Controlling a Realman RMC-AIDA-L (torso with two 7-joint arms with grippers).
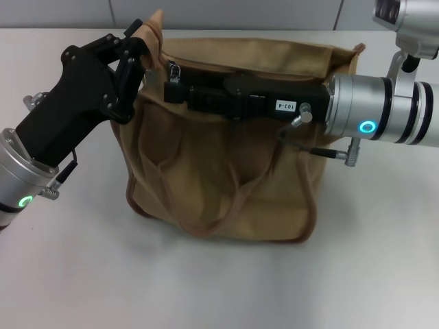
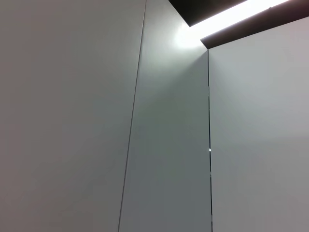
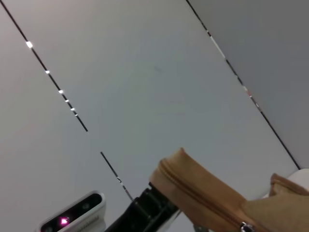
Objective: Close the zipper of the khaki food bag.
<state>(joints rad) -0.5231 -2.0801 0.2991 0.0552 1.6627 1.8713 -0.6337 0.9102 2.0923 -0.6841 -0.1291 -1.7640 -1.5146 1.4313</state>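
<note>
Khaki food bag [image 1: 226,185]: centre of white table [image 1: 68,274], strap handles facing viewer. Left gripper [image 1: 140,51]: at bag's 10 o'clock corner, clamped on fabric tip. Right gripper [image 1: 175,86]: entering from 3 o'clock along the zipper [image 3: 203,198]; finger state cannot be told.

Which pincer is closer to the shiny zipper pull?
The right. The right pincer reaches across the khaki food bag top with its tip at the silver zipper pull. The left pincer pinches the bag's corner, beside it.
</note>
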